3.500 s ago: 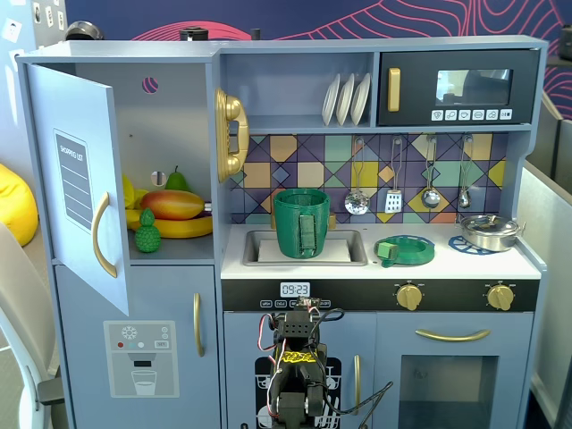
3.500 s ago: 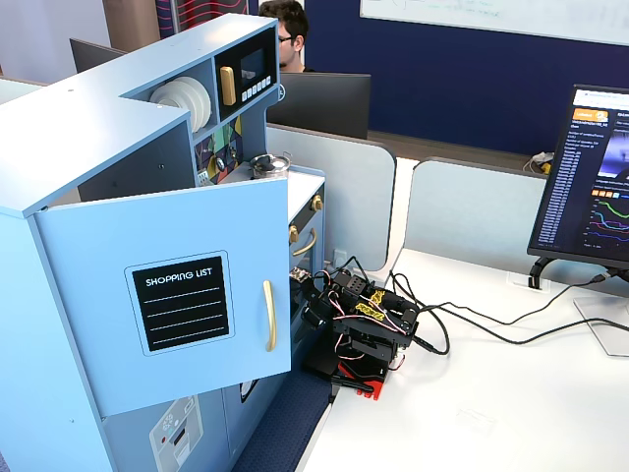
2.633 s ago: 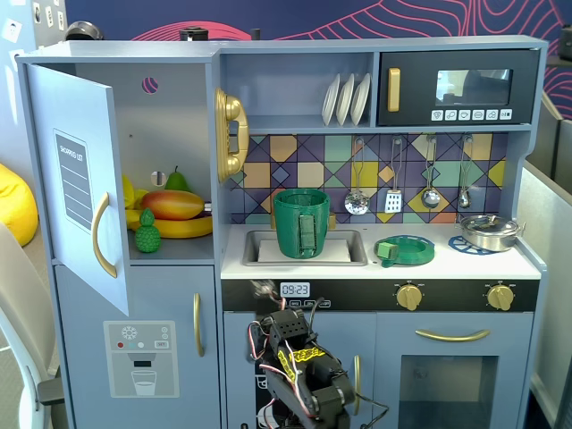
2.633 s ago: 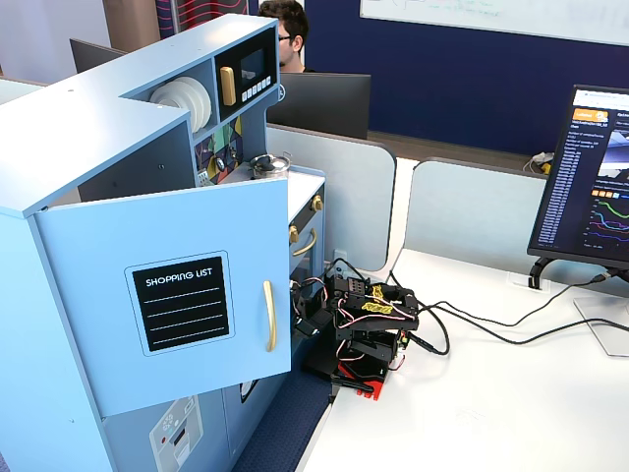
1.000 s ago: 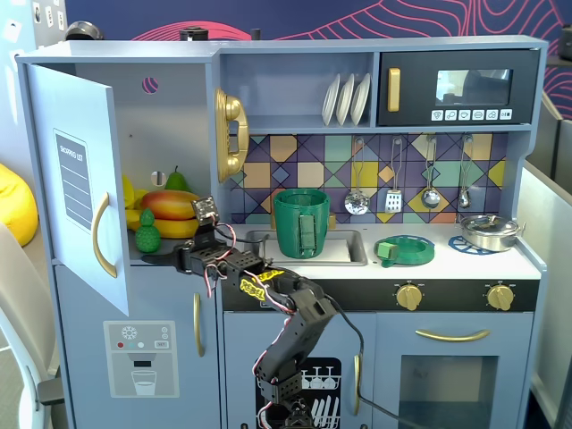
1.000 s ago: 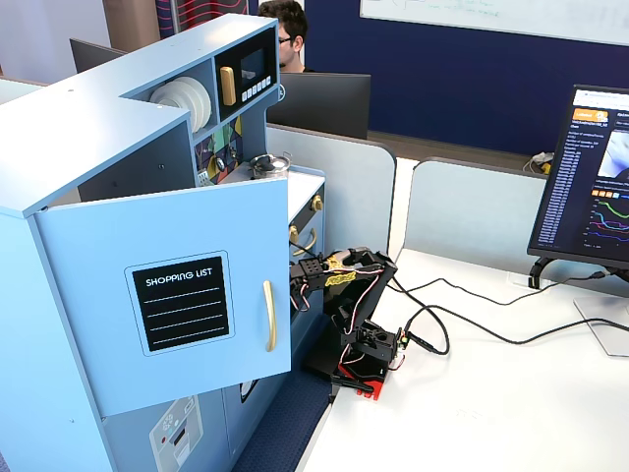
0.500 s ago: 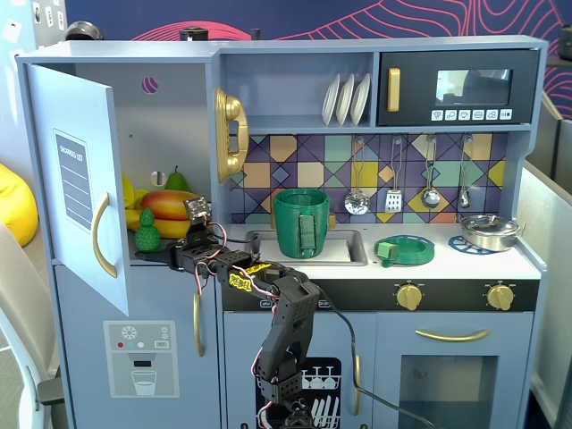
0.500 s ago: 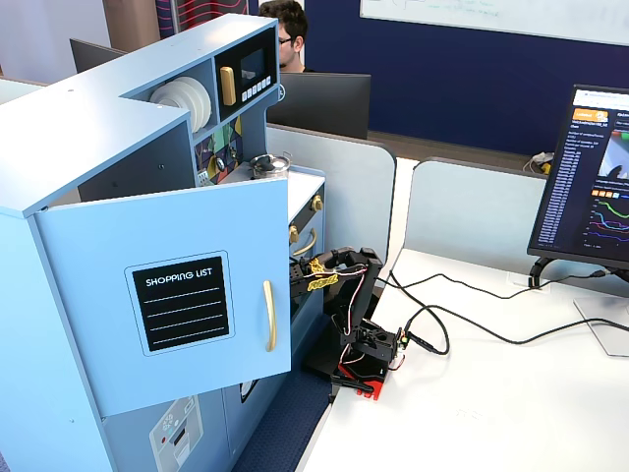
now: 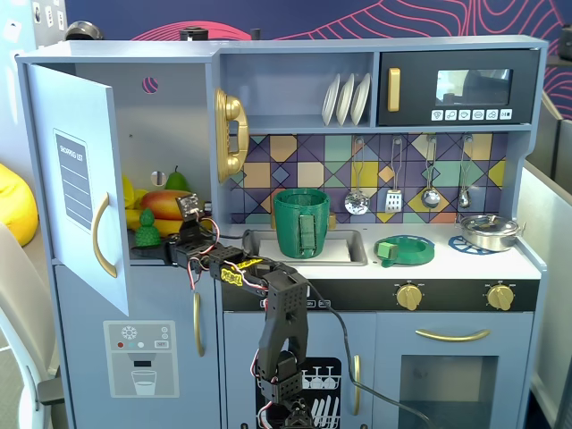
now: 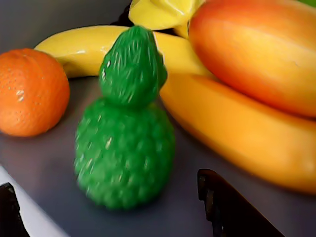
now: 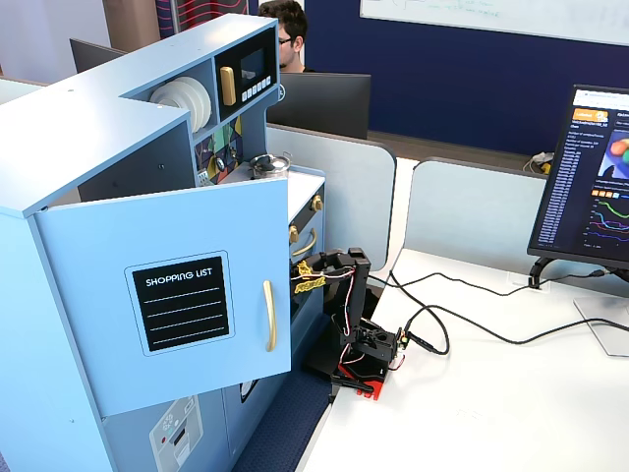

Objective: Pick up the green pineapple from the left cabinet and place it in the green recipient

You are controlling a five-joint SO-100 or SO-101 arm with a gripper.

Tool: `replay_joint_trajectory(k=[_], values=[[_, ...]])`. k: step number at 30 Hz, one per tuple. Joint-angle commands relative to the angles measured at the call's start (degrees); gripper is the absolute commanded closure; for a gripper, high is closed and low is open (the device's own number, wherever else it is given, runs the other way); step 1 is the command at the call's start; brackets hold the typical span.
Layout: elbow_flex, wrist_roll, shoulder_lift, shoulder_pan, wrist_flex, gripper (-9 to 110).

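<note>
The green pineapple [image 9: 147, 230] stands upright on the shelf of the left cabinet [image 9: 179, 116], whose door [image 9: 76, 179] hangs open. In the wrist view the green pineapple [image 10: 126, 148] fills the middle of the picture. My gripper [image 10: 106, 192] is open, with one dark fingertip [image 10: 212, 197] to its right and the other at the lower left corner, neither touching it. In a fixed view the gripper [image 9: 156, 251] reaches onto the shelf just in front of the pineapple. The green recipient [image 9: 301, 223] stands in the sink. The cabinet door [image 11: 167, 295] hides the gripper in the other fixed view.
An orange [image 10: 29, 91], bananas [image 10: 237, 143] and a mango [image 10: 256, 49] crowd the pineapple on the shelf, with a pear [image 9: 176, 180] behind. A flat green lid [image 9: 407, 250] and a silver pot [image 9: 490, 231] lie on the counter. A gold phone [image 9: 231, 134] hangs by the cabinet.
The arm unfolded from its low pose and rose. It swung left onto the cabinet shelf. Over the last second the gripper moved closer to the pineapple.
</note>
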Motion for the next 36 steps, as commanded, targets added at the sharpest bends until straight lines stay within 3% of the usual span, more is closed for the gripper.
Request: replay_joint_trajectory(k=[1,17,21,24,32,36], values=[[-8.09,-0.79,-2.20,0.35,-1.58,61],[-19.34,-1.49,-12.13,-0.88,0.26,64],[-19.86,-1.67,-12.48,-1.14,2.20,78],[-20.13,-4.92,-12.57,-1.58,5.01,102],[-17.14,-6.06,-6.59,-1.93,7.73,102],[-8.17,-15.64,5.54,-3.08,10.02,102]])
